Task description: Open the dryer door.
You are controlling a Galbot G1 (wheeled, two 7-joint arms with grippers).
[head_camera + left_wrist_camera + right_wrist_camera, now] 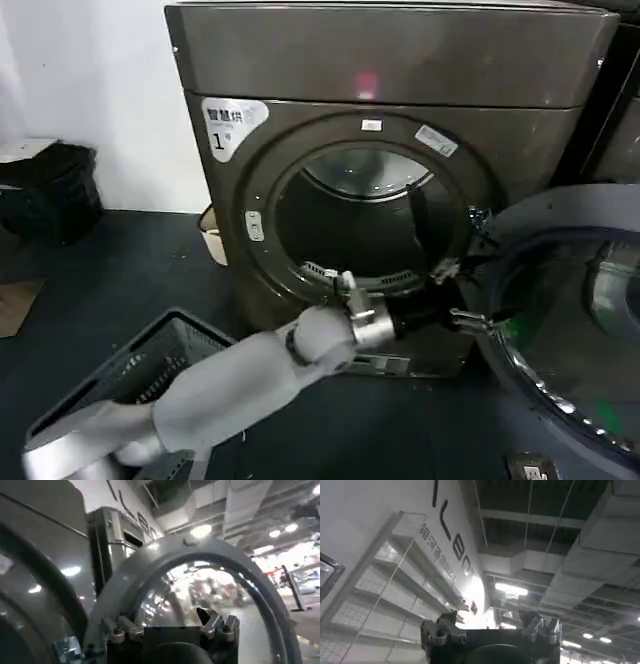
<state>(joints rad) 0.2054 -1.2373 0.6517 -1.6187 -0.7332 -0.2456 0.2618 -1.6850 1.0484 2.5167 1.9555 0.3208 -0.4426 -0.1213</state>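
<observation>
Nearest the robot, a grey slatted basket [150, 365] sits on the dark floor [120, 270] in front of the dryer [400, 150], partly covered by the white left arm that reaches over it toward the machine. The left hand [462, 300] is at the lower right rim of the dryer's drum opening [365, 220], right at the hinge-side edge of the dryer door [570, 320]; its fingers [470, 320] stand fully open, and whether they touch the door's edge is hard to make out. The door is swung wide open to the right of the dryer, its grey inner side facing the robot, its lower part cut off by the picture edge. In the left wrist view the door's ring [200, 555] arches just beyond the left hand [170, 627], with the dryer's dark front [40, 555] beside it. The drum opening is unobstructed, though its interior is dark. Left of the dryer the floor lies open up to a dark bag [50, 190] by the white wall. The right hand [492, 630] points up toward the ceiling, its fingers apart around nothing.
</observation>
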